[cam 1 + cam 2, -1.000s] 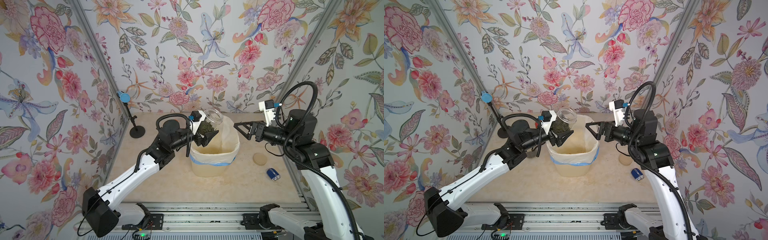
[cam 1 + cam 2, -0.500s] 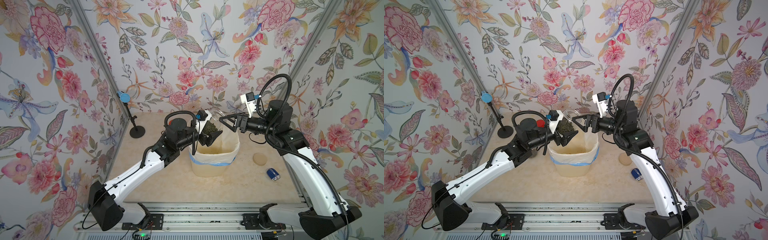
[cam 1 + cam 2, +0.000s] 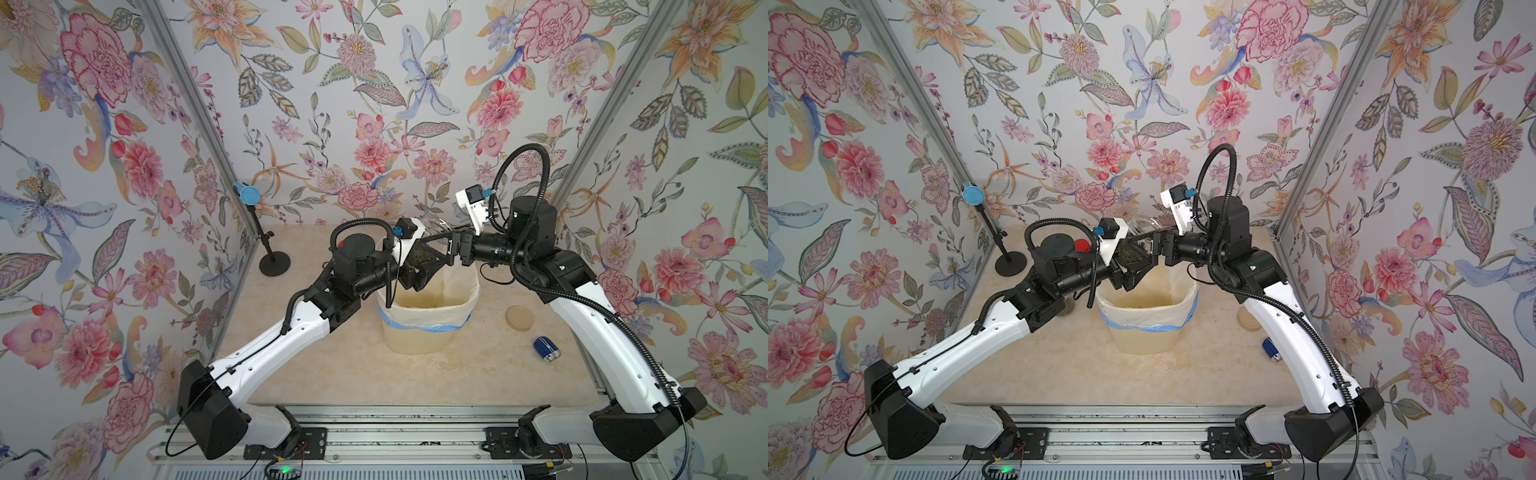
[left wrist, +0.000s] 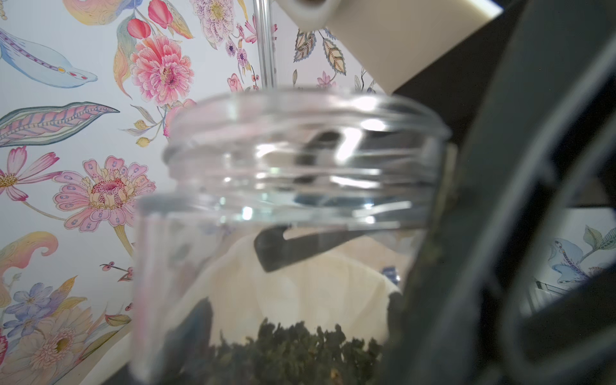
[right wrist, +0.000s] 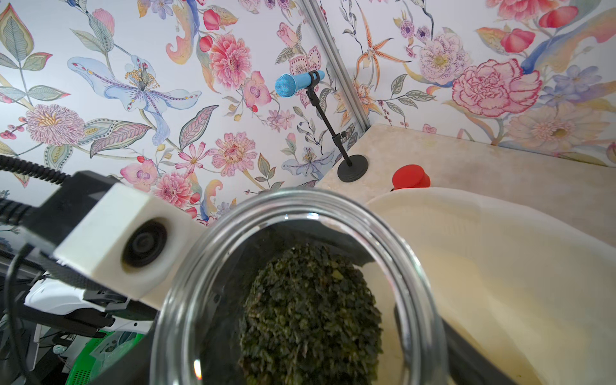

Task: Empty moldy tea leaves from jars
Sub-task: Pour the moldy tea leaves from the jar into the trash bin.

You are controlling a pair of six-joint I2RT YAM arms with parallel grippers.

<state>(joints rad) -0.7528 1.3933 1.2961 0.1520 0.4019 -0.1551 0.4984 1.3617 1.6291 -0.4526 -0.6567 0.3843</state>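
1. at the far left of the bench (image 3: 332,374), a blue microphone (image 3: 248,194) sits on a black stand (image 3: 274,264) close to the wall corner.
2. a red cap (image 3: 1081,245) peeks out just behind the left arm's wrist. in the right wrist view it (image 5: 410,176) stands beyond the bin's rim, and what is under it is hidden.
3. the left claw (image 3: 409,266) is clamped on a clear jar (image 3: 438,227), holding it by the body in the air over the back left edge of the bin. the jar has no lid on and is tilted, its mouth turned toward the right arm.
4. the tea leaves (image 3: 422,258) lie as a dark green clump in the lower end of the jar, all inside the glass. the right wrist view looks straight down the mouth onto them (image 5: 310,310).
5. the bin (image 3: 415,338), cream with a white liner and a blue band, stands mid-bench below the jar.
6. the right claw (image 3: 434,257) has its jaws wide, one finger on each side of the jar's mouth end. whether they touch the glass cannot be told.
7. a round beige lid (image 3: 518,318) lies flat on the bench to the right of the bin, apart from it.
8. a small blue object (image 3: 546,348) lies nearer the front, beside the right arm.
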